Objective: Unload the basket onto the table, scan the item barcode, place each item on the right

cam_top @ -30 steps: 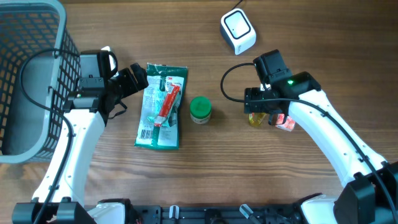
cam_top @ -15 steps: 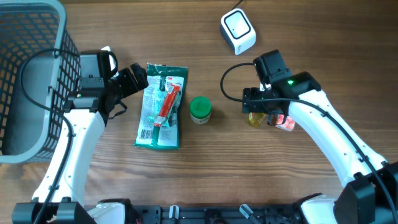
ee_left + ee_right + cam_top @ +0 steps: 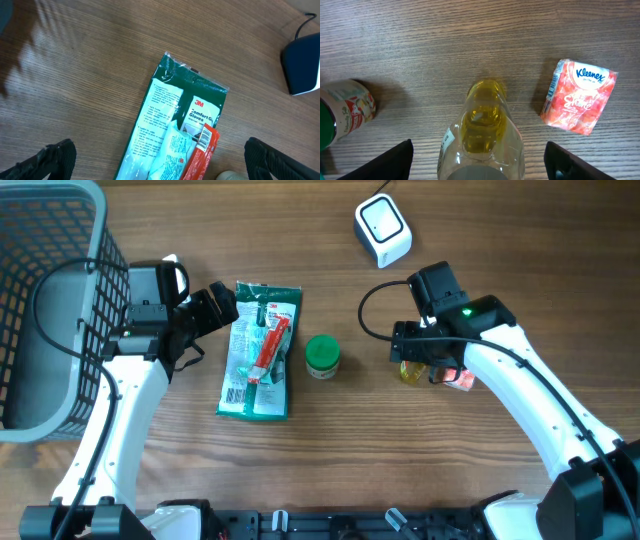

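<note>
Right arm: reaches in from the near edge, forearm angled across the surface (image 3: 330,470), wrist bent down. Right tool (image 3: 418,363) released, its fingers (image 3: 390,162) spread wide. The bottle (image 3: 482,132) of yellow liquid stands between them, untouched on either side, neck pointing up towards the tool.

Left arm: elbow folded, wrist raised and tilted. Left tool (image 3: 222,302) released, fingers (image 3: 52,159) fully spread and nothing gripped. The top edge of the glove packet (image 3: 175,135) lies just ahead of them and between.

Count, relative to the tools:
- bottle: 1, inside the right tool's span.
- tissue pack (image 3: 579,97): 1, just outside the right tool, on its right-hand finger's side.
- green-lidded jar (image 3: 322,356): 1, outside the opposite finger, between the two tools.
- glove packet: 1, a red-and-white sachet lying on top.
- scanner (image 3: 383,230): 1, white, well ahead of the right tool, cable attached.
- basket (image 3: 60,220): 1, grey mesh, to the left of the left tool.
</note>
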Controlling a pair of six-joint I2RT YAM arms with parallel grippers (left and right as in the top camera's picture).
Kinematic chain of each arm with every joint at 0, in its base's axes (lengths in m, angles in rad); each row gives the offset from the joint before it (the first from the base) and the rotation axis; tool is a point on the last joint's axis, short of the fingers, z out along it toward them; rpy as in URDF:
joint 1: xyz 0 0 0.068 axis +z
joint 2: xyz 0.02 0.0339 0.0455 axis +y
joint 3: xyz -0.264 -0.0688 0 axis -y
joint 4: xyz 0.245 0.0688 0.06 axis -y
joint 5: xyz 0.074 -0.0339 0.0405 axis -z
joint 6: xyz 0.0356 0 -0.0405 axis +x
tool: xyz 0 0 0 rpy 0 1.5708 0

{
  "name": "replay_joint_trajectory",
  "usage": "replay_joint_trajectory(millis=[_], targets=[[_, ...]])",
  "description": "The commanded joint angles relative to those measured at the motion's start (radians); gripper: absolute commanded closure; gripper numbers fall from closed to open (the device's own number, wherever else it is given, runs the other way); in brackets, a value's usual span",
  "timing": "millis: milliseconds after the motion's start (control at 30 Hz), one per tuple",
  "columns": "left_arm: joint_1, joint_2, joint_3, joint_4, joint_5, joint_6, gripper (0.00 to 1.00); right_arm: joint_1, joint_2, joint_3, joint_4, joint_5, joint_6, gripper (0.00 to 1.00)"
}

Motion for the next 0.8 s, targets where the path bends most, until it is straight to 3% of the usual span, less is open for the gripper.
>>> replay_joint_trajectory(millis=[0,267,400,533,767], targets=[[0.004,-0.013,0.018,0.003,0.011,0.006,0.0,0.004,0.013,-0.011,-0.001,-0.008,0.021,0.19],[0.004,-0.013,0.018,0.003,0.011,0.005,0.0,0.004,0.062,-0.011,0.009,-0.005,0.022,0.21],[0.004,-0.013,0.018,0.003,0.011,0.006,0.0,0.004,0.082,-0.011,0.01,0.0,0.022,0.24],[0.004,-0.013,0.018,0.003,0.011,0.005,0.0,0.004,0.082,-0.011,0.01,0.0,0.022,0.36],[0.004,-0.013,0.018,0.003,0.011,0.006,0.0,0.004,0.082,-0.008,0.017,-0.001,0.022,0.37]])
